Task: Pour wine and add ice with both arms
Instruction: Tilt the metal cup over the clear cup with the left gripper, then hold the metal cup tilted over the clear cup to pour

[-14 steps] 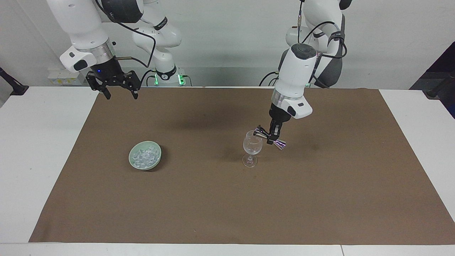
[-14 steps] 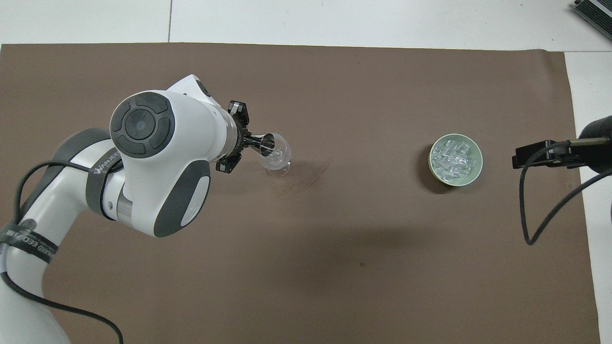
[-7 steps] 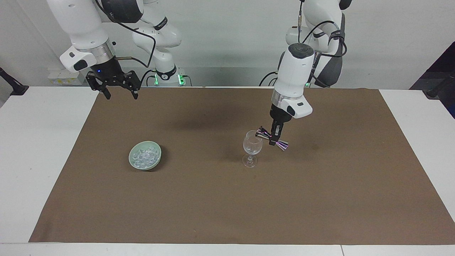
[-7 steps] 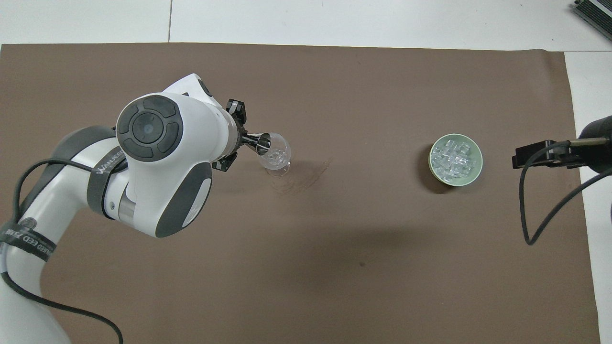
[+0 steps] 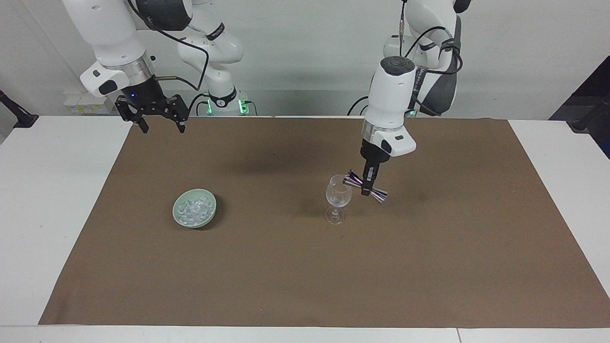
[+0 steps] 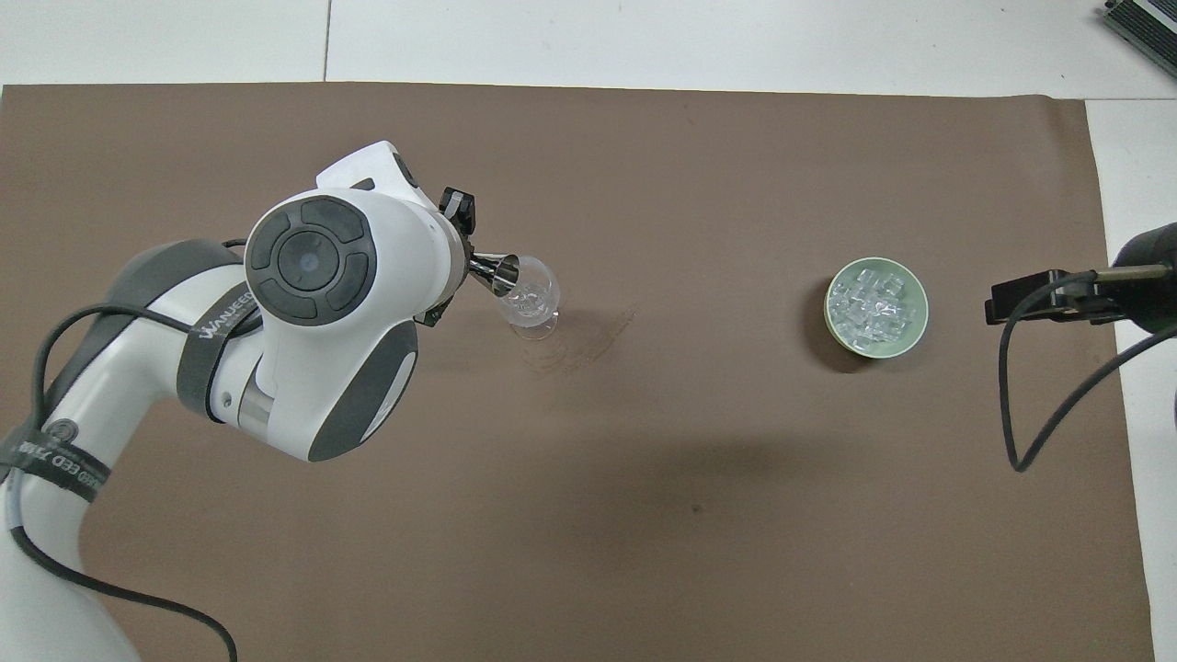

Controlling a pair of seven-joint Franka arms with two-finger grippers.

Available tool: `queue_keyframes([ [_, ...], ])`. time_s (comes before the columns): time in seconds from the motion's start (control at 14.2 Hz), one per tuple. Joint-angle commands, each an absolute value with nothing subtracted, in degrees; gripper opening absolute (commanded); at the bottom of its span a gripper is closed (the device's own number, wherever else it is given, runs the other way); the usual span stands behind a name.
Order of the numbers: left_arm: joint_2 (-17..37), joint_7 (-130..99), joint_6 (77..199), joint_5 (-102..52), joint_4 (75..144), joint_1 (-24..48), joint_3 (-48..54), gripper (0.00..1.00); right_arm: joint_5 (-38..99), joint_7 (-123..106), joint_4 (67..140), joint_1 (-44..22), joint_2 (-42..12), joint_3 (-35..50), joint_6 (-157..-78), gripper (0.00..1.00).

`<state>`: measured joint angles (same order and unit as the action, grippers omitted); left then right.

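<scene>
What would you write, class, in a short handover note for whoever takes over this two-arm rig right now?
Left end effector: shut on the metal jigger, held tilted with its mouth at the rim of the wine glass.
Right end effector: open, empty, waiting over the mat's right-hand side, at the right arm's end.
Ice: heaped in the green bowl on the brown mat, toward the right arm's end.
Done: jigger picked up and brought to the glass; pour apparently under way.
Left: finish the pour, put the jigger down, add ice to the glass.
</scene>
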<state>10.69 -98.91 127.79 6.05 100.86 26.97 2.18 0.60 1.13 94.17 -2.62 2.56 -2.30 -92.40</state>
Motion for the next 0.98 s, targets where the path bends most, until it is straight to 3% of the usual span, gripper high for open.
queue_keyframes([
  [0.0, 10.46, -100.55, 128.76, 8.61, 100.99, 28.91, 1.14, 0.00, 1.67, 1.93, 94.22, -2.11, 2.81, -2.11, -92.29, 1.00],
  [0.91, 10.55, -100.81, 129.73, 14.85, 100.72, 31.02, 1.14, 0.00, 1.67, 1.93, 94.22, -2.11, 2.81, -2.11, -92.29, 1.00],
])
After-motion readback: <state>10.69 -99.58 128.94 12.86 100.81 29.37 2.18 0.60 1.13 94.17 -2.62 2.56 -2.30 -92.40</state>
